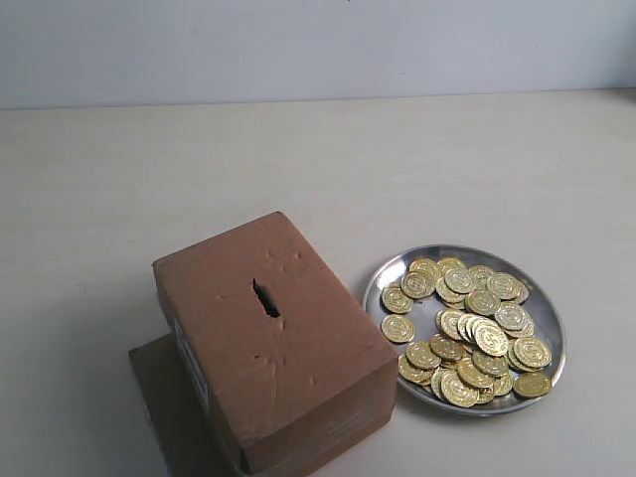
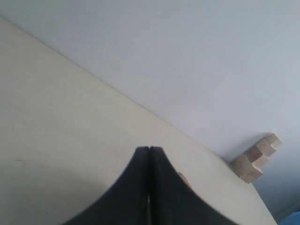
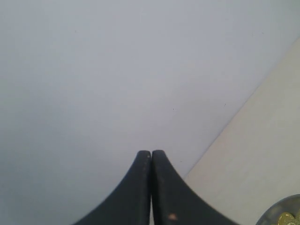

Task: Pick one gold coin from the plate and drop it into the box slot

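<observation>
Nearest you, the dented brown cardboard box [image 1: 268, 348] sits on a flat brown cardboard sheet [image 1: 159, 397]. Its white label strip [image 1: 189, 363] is too blurred to read, and the ragged dark box slot [image 1: 265, 298] faces up. Just right of it, the round shiny silver metal plate [image 1: 545, 303] holds the gold coins [image 1: 477, 333]. Your black left gripper [image 2: 149, 149] and right gripper [image 3: 151, 152] have their fingers pressed together, holding nothing.

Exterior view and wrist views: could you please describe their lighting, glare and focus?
Exterior view: soft, even light; the gold coins glint and the plate rim shines. Left wrist view: the left tool is a dark, underexposed shape; wooden blocks look soft. Right wrist view: the right tool is equally dark against a pale wall.
</observation>
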Robot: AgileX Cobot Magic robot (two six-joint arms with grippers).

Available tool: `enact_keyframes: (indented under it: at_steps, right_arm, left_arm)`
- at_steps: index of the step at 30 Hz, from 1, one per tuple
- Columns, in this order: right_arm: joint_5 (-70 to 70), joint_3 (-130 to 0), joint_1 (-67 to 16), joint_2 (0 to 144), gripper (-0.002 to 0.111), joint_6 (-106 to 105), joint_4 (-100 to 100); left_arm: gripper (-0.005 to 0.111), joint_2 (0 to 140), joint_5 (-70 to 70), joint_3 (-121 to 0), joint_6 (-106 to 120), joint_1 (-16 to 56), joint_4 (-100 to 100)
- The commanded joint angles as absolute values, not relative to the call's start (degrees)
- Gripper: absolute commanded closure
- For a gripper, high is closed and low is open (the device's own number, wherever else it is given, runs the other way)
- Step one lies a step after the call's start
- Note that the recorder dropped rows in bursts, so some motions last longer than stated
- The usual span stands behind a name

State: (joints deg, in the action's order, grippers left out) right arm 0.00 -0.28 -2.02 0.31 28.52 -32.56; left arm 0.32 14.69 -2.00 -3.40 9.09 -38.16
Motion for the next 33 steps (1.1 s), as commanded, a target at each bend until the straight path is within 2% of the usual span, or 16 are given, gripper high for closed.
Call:
enact_keyframes:
  at_steps: [1, 13, 17, 25, 28, 33]
  right_arm:
    - [0.32, 0.00, -1.67, 0.00, 0.108, 28.69, -32.62]
    - [0.32, 0.00, -2.50, 0.00, 0.108, 28.07, -32.40]
    - [3.15, -1.85, -3.39, 0.00, 0.108, 20.92, -28.63]
    - [24.51, -23.45, -5.74, 3.77, 0.108, 3.31, -18.21]
    - [34.14, -31.91, -7.89, 11.56, 0.108, 3.16, -11.08]
    - [46.95, -46.43, -13.44, 30.66, 0.108, -1.65, -7.81]
  left_arm:
    - [0.107, 0.00, 12.30, -2.59, -3.71, 9.13, -38.83]
    - [0.107, 0.00, 12.72, -2.61, -3.46, 9.13, -40.94]
    - [0.107, 0.00, 13.27, -2.61, -3.34, 9.13, -40.94]
    - [0.107, 0.00, 18.39, -5.19, 3.14, 9.13, -43.45]
    - [0.107, 0.00, 21.78, -9.23, 15.95, 10.07, -45.26]
    - [0.107, 3.36, 25.72, -17.51, 44.92, 16.16, -43.83]
